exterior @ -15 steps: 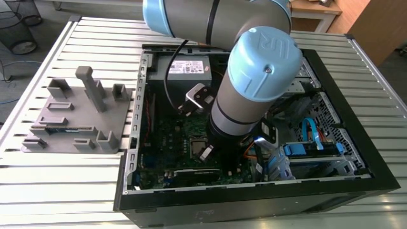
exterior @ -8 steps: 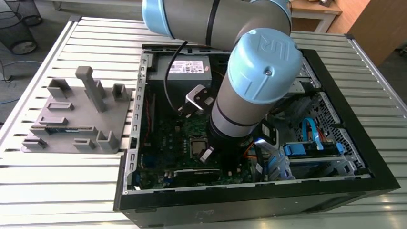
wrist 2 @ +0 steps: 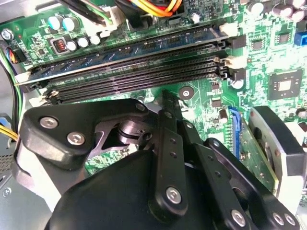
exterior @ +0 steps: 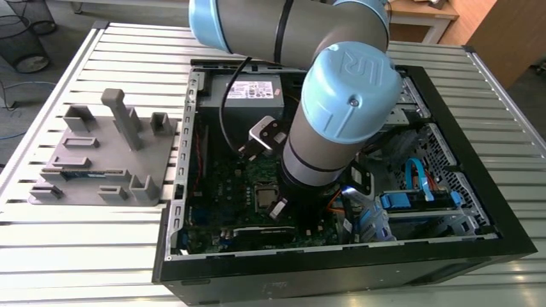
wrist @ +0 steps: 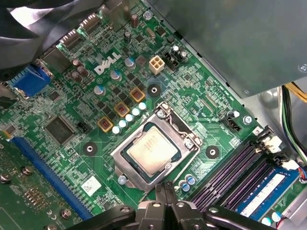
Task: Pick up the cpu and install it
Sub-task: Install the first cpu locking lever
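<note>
On the slatted tabletop (exterior: pixel 102 243) stands an open computer case (exterior: pixel 341 272). The chip (wrist: pixel 154 151) lies in its socket (wrist: pixel 125 165); the jaws, pinched together and empty, hover just beside it. Placing looks done; any press must land squarely.

Bright even light, shadowed case (exterior: pixel 341 272) interior, soft sheen on cpu (wrist: pixel 152 150)

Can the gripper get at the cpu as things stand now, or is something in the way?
Probably yes: the cpu lies with its top bare in the socket, the gripper is near it, and nothing stands between them.
</note>
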Available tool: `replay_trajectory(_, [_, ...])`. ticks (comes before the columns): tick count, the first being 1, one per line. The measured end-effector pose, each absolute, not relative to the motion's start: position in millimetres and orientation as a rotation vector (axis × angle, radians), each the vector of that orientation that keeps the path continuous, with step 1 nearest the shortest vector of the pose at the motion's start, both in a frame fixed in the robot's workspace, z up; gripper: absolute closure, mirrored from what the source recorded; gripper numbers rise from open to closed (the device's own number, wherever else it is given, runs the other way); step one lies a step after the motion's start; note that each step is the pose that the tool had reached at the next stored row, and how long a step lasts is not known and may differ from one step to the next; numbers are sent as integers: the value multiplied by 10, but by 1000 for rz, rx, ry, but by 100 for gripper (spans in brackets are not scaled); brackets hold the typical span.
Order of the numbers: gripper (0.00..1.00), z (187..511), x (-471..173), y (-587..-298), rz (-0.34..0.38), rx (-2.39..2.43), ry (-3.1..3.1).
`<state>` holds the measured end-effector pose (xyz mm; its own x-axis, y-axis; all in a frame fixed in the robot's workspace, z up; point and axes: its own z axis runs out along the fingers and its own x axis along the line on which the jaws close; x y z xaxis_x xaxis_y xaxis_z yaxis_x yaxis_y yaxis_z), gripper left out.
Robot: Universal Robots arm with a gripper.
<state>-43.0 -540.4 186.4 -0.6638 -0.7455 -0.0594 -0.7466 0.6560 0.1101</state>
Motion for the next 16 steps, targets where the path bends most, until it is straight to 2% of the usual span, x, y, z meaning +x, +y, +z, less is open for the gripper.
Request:
replay_trajectory(7, [89,1879,-449,-5406,214,-1281,2842])
replay_trajectory(16, [89,2056,-450,-5407,213,-1281,2843])
